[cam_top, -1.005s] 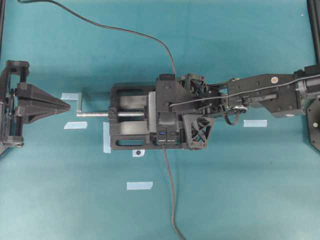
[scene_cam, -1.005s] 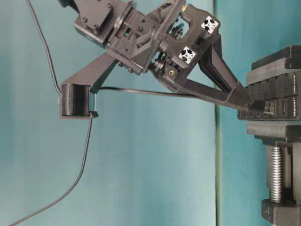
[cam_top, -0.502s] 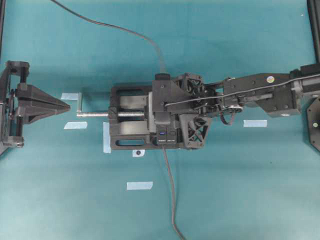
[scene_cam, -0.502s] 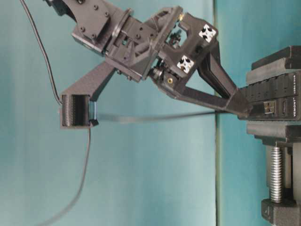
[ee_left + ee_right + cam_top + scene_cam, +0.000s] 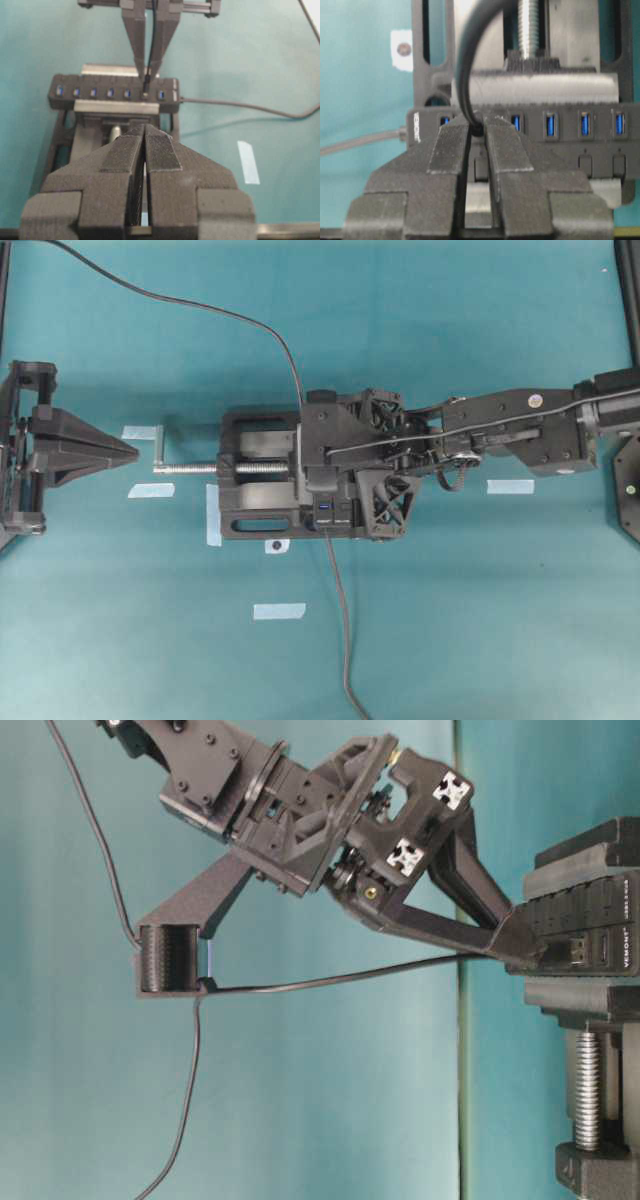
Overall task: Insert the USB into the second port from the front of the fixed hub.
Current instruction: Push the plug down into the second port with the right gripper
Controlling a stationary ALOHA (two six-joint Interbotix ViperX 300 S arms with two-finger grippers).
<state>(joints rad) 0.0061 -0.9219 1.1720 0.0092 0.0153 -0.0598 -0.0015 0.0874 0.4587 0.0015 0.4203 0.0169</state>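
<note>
The fixed hub (image 5: 100, 84) lies clamped in the vise, its blue slots facing up. My right gripper (image 5: 477, 131) is shut on the USB (image 5: 146, 88), a small black plug. It holds the plug upright at the second slot from the end where the hub's own lead leaves. That slot is covered, and I cannot tell how deep the plug sits. The loose cable (image 5: 200, 308) runs from the plug to the far left. From above, the right gripper (image 5: 318, 478) is over the hub (image 5: 338, 522). My left gripper (image 5: 135, 452) is shut and empty, left of the vise.
The black vise (image 5: 255, 445) holds the hub, its silver screw (image 5: 190, 468) pointing at my left gripper. The hub's fixed lead (image 5: 340, 620) runs to the front edge. Tape strips (image 5: 279, 611) lie on the teal mat.
My right gripper has shifted a little left over the hub, its fingertips still at the same slot. The loose cable has swung left and now sags differently. The left arm has not moved.
</note>
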